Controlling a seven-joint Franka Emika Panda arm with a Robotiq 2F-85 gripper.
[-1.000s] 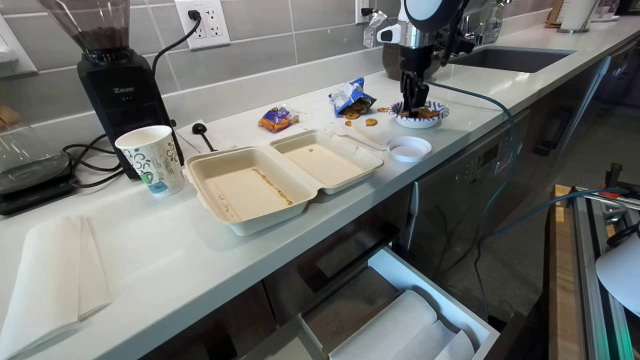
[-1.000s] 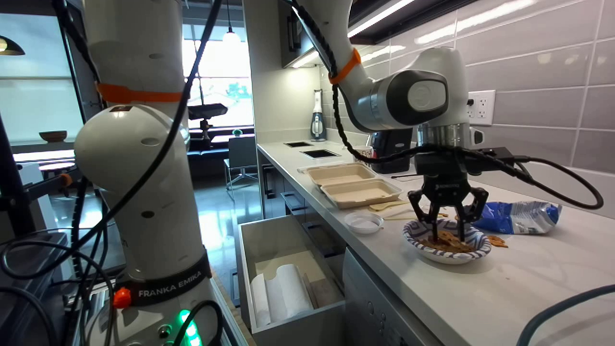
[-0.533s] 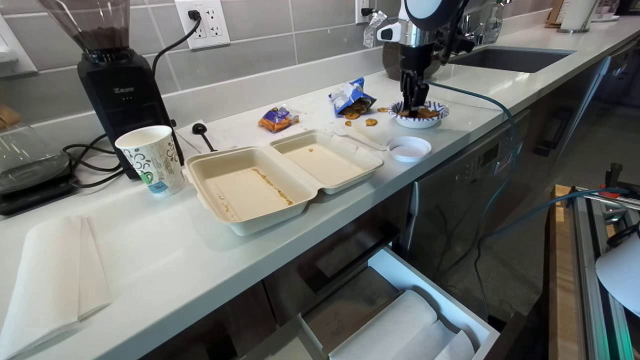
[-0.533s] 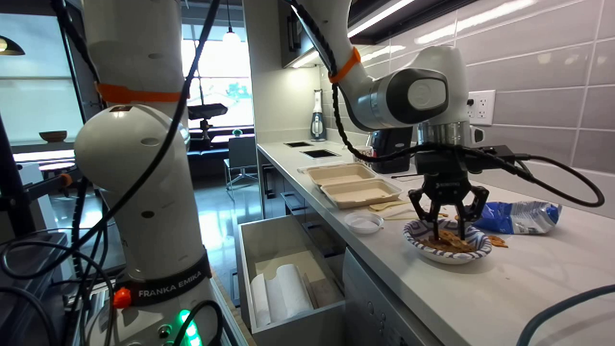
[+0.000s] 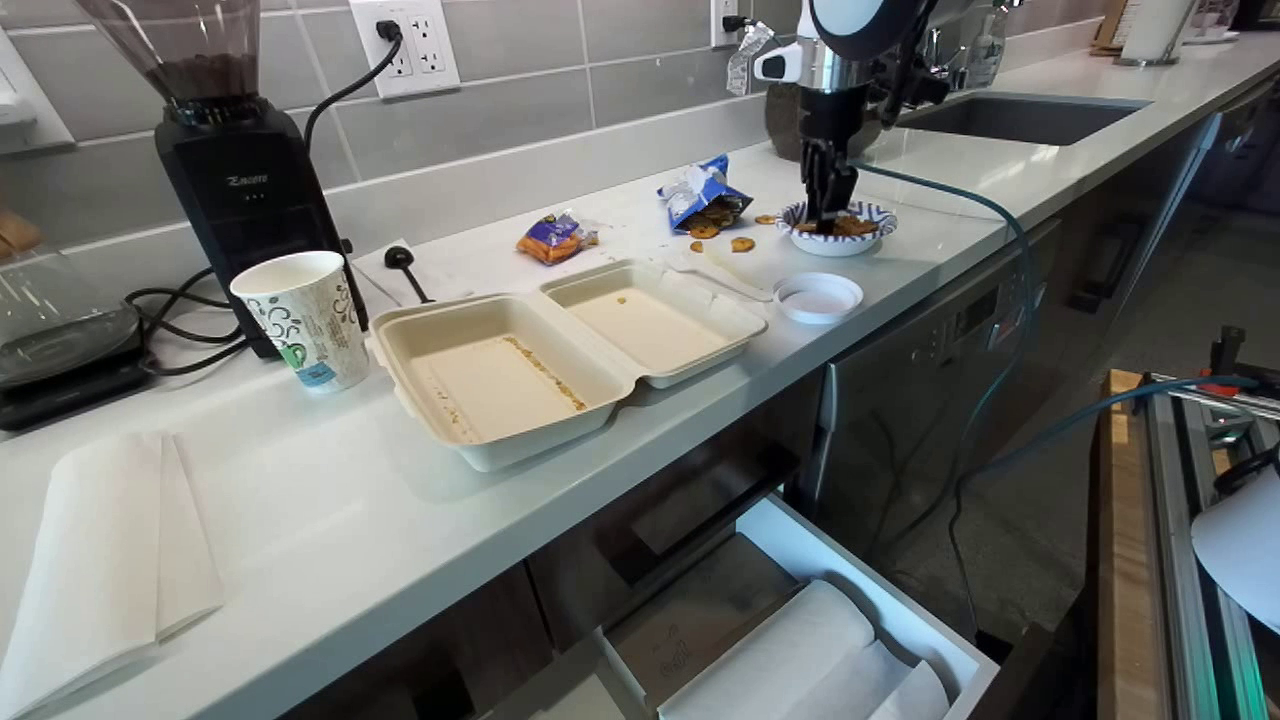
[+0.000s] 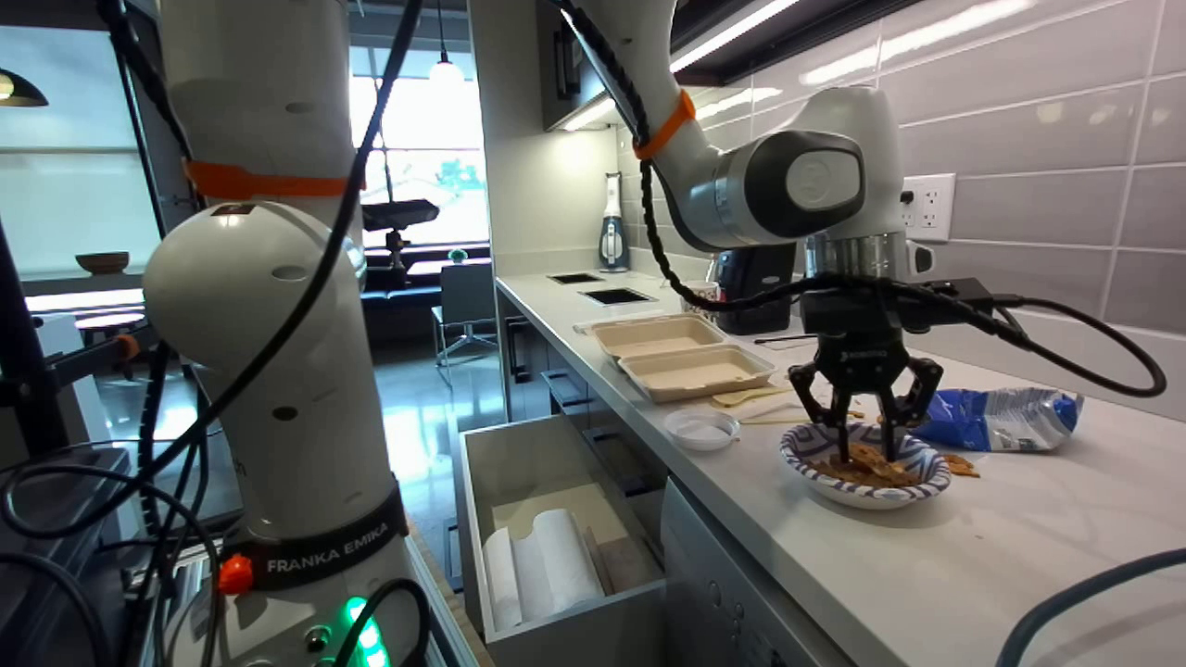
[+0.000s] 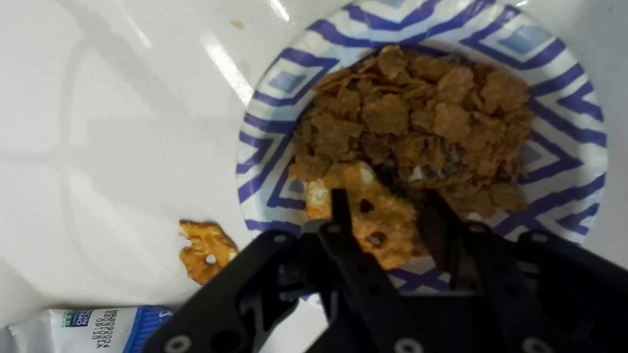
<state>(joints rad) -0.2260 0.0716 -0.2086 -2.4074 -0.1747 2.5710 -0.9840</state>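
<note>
My gripper reaches down into a blue-and-white patterned paper bowl of brown cereal flakes. A golden, holed pretzel crisp sits between the two fingers, which stand a crisp's width apart. One finger overlaps the crisp's left part in the wrist view; the right one meets its right edge, and I take the jaws as shut on it. The tips are partly lost among the food. In both exterior views the gripper points straight down into the bowl.
By the bowl lie a blue snack bag and a loose pretzel crisp. A white dish, a takeout box with crumbs and a paper cup share the counter. Below, a drawer is pulled out; a cable crosses the counter edge.
The fingers have come slightly closer together around the crisp, and the bowl has shifted very slightly. The arm itself has hardly moved.
</note>
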